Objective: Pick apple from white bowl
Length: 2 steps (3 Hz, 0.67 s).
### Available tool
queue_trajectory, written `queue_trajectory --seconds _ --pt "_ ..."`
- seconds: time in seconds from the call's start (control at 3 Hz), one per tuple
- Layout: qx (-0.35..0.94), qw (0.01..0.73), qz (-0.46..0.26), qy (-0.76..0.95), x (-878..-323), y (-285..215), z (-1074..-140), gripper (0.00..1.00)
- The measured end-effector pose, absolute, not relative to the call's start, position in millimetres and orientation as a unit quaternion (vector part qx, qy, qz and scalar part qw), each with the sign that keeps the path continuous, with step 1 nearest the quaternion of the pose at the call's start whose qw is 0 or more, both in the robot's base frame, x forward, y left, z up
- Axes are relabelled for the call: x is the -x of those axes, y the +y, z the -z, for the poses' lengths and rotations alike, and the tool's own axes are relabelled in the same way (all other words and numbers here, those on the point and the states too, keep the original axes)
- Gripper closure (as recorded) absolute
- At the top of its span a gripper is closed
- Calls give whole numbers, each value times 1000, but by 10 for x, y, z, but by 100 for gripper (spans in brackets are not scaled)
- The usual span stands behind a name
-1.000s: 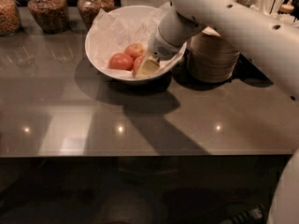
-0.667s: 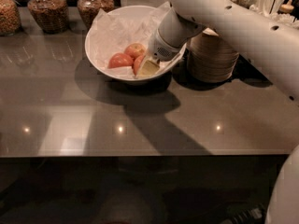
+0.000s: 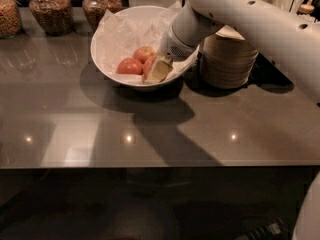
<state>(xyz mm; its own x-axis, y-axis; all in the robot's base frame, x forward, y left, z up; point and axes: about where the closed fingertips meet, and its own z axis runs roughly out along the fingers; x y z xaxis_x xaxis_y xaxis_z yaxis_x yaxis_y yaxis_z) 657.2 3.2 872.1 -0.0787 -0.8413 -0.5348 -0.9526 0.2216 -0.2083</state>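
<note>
With the gripper (image 3: 159, 70) low inside the white bowl (image 3: 112, 79), the round apple (image 3: 145, 53) lies just behind it, paler side upward; whether the gripper holds anything cannot be told.

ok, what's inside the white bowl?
White paper lining, an orange-red apple, a yellow-patched apple behind it, and the claw, partly covering a third apple. Paper hides the bowl floor.

My gripper (image 3: 158, 71) sits inside the white bowl (image 3: 111, 73) near the worktop's far edge. It rests against an apple (image 3: 148, 64) there.
</note>
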Motion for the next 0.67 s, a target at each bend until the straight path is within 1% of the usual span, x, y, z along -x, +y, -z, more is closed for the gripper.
queue_trajectory --seconds 0.67 --pt "620 351 -79 697 -6599 74 -9349 100"
